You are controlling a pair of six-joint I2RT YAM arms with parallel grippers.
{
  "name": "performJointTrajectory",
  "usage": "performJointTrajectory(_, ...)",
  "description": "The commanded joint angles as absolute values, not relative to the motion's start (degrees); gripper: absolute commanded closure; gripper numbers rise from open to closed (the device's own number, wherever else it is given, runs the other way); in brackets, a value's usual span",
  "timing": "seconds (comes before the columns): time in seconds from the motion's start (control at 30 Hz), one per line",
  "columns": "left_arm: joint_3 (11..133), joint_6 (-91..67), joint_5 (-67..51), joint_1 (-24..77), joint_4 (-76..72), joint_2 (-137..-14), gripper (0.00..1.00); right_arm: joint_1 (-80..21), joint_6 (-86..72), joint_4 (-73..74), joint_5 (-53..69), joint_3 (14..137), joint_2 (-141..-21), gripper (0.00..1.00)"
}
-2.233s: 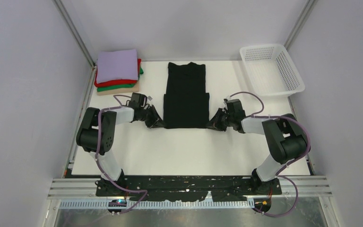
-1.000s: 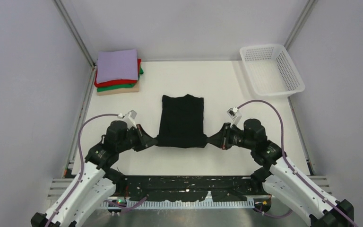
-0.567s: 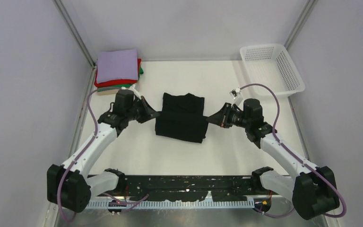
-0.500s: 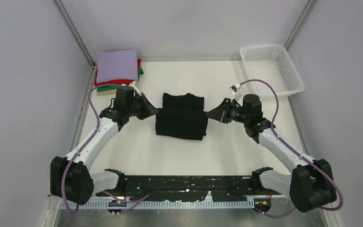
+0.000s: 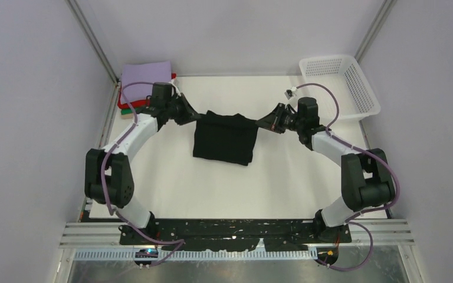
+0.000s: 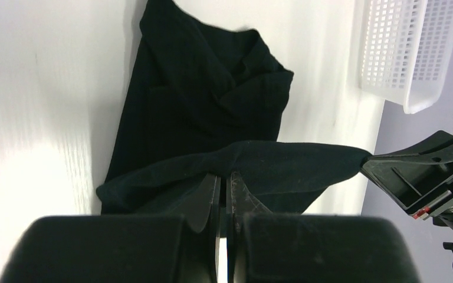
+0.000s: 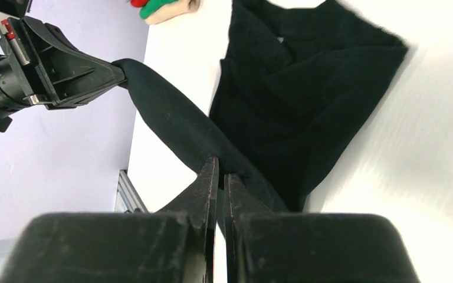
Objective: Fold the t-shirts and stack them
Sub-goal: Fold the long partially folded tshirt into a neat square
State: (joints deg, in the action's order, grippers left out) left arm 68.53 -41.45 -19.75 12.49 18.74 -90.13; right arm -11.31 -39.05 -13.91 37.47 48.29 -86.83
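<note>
The black t-shirt (image 5: 224, 140) lies half folded on the white table, its far edge lifted and stretched between both grippers. My left gripper (image 5: 193, 117) is shut on the shirt's left corner; in the left wrist view its jaws (image 6: 224, 177) pinch the black cloth (image 6: 212, 100). My right gripper (image 5: 261, 123) is shut on the right corner; the right wrist view shows the cloth (image 7: 307, 88) clamped in that gripper (image 7: 219, 168). The folded stack, with the lavender shirt (image 5: 144, 73) on top and a red one (image 5: 122, 104) under it, sits at the far left, partly hidden by my left arm.
A white mesh basket (image 5: 339, 85) stands at the far right corner; it also shows in the left wrist view (image 6: 407, 53). Grey walls close in on the left, right and back. The table's near edge meets a metal rail (image 5: 236, 233).
Both grippers carried the shirt's near edge up and away over its far half, folding it. The arms moved from about mid-table out to the table's far half.
</note>
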Motion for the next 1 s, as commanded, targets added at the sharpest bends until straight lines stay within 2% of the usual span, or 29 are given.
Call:
performJointTrajectory(0.0, 78.2, -39.4, -21.5, 11.3, 16.5, -96.8, 1.00, -9.7, -39.7, -18.5, 37.3, 53.8, -92.1, 0.95)
performJointTrajectory(0.6, 110.7, -41.5, -26.2, 11.3, 23.9, -130.2, 1.00, -5.9, -38.0, -16.9, 31.6, 68.8, -114.5, 0.95)
performJointTrajectory(0.67, 114.5, -42.1, -26.5, 11.3, 25.3, -133.4, 1.00, -5.8, -37.6, -15.5, 31.4, 71.4, -117.1, 0.91)
performJointTrajectory(0.73, 117.9, -42.8, -26.4, 11.2, 27.0, -135.8, 0.96, -5.7, -37.5, -14.9, 31.7, 73.5, -118.9, 0.83)
performJointTrajectory(0.77, 120.0, -43.1, -26.5, 11.2, 27.7, -136.7, 0.91, -5.7, -37.3, -14.9, 31.7, 74.0, -119.1, 0.73)
performJointTrajectory(0.8, 121.0, -43.3, -26.6, 11.2, 28.0, -137.2, 0.79, -5.7, -37.0, -14.4, 31.7, 74.8, -119.1, 0.66)
performJointTrajectory(0.83, 121.5, -43.4, -26.4, 11.2, 28.1, -137.2, 0.69, -5.7, -36.0, -13.9, 31.5, 75.1, -118.5, 0.54)
performJointTrajectory(0.87, 121.7, -43.5, -26.3, 11.2, 27.9, -137.0, 0.64, -5.7, -35.4, -12.3, 31.2, 76.0, -118.1, 0.48)
performJointTrajectory(0.9, 121.7, -43.5, -25.8, 11.2, 27.8, -136.3, 0.55, -5.7, -34.1, -11.1, 31.0, 76.4, -117.0, 0.36)
performJointTrajectory(0.93, 121.5, -43.5, -25.4, 11.2, 28.1, -135.5, 0.42, -5.7, -33.3, -8.8, 30.6, 77.0, -116.3, 0.30)
performJointTrajectory(0.97, 121.0, -43.4, -25.3, 11.2, 28.3, -134.0, 0.28, -5.8, -32.3, -7.9, 30.6, 77.0, -114.6, 0.08)
